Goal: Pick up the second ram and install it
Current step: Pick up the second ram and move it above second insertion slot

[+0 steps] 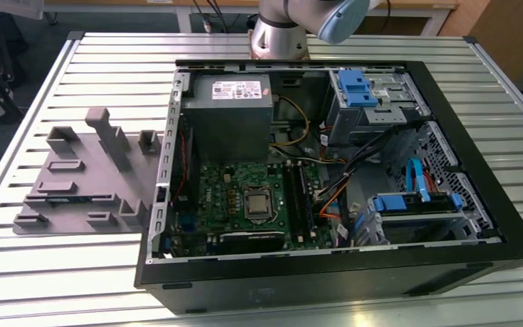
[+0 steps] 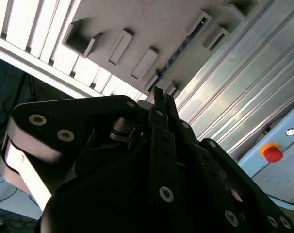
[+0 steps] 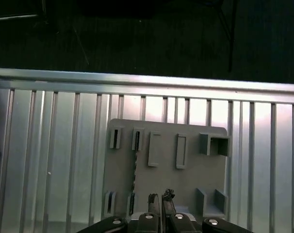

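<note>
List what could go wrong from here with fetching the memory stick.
1. The memory stick stands thin in the gray tray among upright blocks; the gripper hangs to one side of it, so a misaligned descent may strike a block.
2. Loose cables lie beside the memory slots in the computer case; they might snag.

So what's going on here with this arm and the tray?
The robot arm's claw hangs over the gray tray, shut and holding nothing. A ram stands in a tray slot, not yet picked up. The open PC case lies beside the tray on the table.
</note>
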### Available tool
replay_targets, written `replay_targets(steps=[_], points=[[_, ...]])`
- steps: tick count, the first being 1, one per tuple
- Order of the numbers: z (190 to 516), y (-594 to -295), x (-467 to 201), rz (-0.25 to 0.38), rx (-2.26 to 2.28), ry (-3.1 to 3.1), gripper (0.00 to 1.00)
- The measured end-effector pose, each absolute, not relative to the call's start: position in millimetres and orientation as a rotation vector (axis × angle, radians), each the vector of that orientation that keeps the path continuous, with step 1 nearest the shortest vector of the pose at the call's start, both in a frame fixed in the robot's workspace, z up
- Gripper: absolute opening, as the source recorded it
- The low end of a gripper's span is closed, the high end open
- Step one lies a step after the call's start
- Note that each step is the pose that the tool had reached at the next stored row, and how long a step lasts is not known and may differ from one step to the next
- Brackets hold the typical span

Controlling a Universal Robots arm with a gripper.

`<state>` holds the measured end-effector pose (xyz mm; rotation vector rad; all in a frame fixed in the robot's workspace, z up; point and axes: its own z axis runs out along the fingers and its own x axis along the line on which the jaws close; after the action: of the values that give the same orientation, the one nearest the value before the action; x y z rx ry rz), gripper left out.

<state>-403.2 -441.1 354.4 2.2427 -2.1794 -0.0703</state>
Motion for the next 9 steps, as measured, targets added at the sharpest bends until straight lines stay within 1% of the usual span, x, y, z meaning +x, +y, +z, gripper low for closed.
replay_targets(steps=[6,7,8,9], points=[[348.6,-441.0,-404.1,-0.068,2.177,-2.248,0.17],[347.8,-441.0,-404.7,-0.068,2.173,-2.252,0.18],[346.8,-441.0,-405.5,-0.068,2.171,-2.255,0.25],[345.7,-441.0,-406.2,-0.068,2.170,-2.255,0.25]])
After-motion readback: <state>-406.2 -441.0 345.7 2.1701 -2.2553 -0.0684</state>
